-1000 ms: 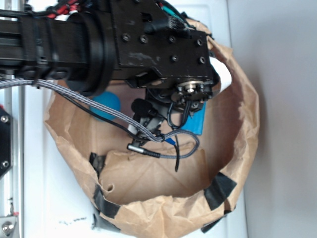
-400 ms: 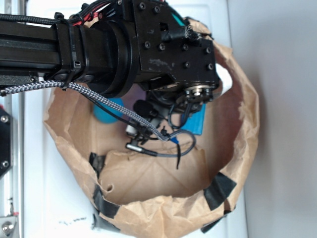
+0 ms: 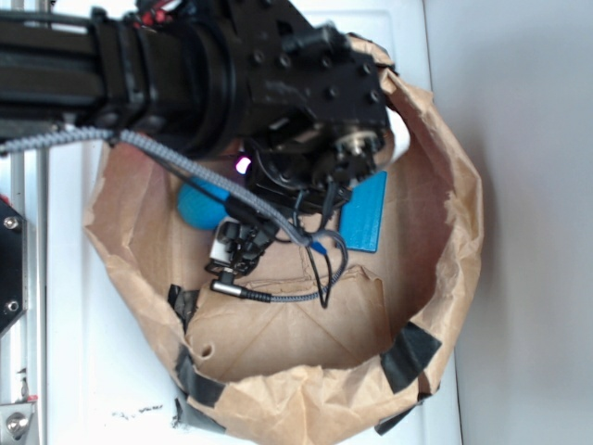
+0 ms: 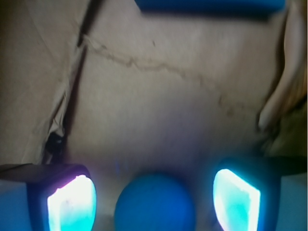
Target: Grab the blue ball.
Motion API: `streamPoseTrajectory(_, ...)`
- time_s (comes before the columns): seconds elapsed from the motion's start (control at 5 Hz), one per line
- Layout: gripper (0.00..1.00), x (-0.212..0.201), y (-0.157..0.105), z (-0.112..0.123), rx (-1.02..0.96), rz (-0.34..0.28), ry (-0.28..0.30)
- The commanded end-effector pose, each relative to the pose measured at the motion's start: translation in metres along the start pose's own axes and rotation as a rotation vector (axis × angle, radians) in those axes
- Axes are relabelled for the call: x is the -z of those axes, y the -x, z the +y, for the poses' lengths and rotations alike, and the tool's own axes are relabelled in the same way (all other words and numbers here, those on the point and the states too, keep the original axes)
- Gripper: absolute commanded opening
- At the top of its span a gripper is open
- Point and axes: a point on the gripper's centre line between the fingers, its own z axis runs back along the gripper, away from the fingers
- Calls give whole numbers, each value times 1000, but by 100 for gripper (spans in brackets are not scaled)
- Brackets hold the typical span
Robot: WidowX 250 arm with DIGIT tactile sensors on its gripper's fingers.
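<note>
The blue ball [image 4: 155,202] lies on the brown paper floor at the bottom middle of the wrist view. My gripper [image 4: 154,202] is open around it, its glowing fingers [image 4: 72,204] standing on either side with a gap to each. From outside, the ball [image 3: 197,206] shows only partly, at the left of the bag's floor. The black arm [image 3: 278,83] and its grey cable cover the rest, and only one glowing fingertip shows beside the wrist.
A flat blue block [image 3: 364,211] lies right of the wrist, also at the wrist view's top edge [image 4: 207,5]. The crumpled paper bag's wall [image 3: 454,232], patched with black tape [image 3: 408,357], rings the work area. A tan fold [image 4: 279,91] rises at the right.
The arm's head has shifted left and turned, bringing the gripper over the ball. More of the blue block is uncovered. The ball has not moved.
</note>
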Motion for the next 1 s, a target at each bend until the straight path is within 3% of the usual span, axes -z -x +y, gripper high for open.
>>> streamPoseTrajectory(0.0,100,-11,0,-1,-33,-51,-12)
streamPoseTrajectory(0.2,100,-11,0,-1,-33,-51,-12)
streamPoseTrajectory(0.6,100,-58,24,-29,-41,-253,-14)
streamPoseTrajectory(0.8,100,-61,30,-33,-38,-278,-20)
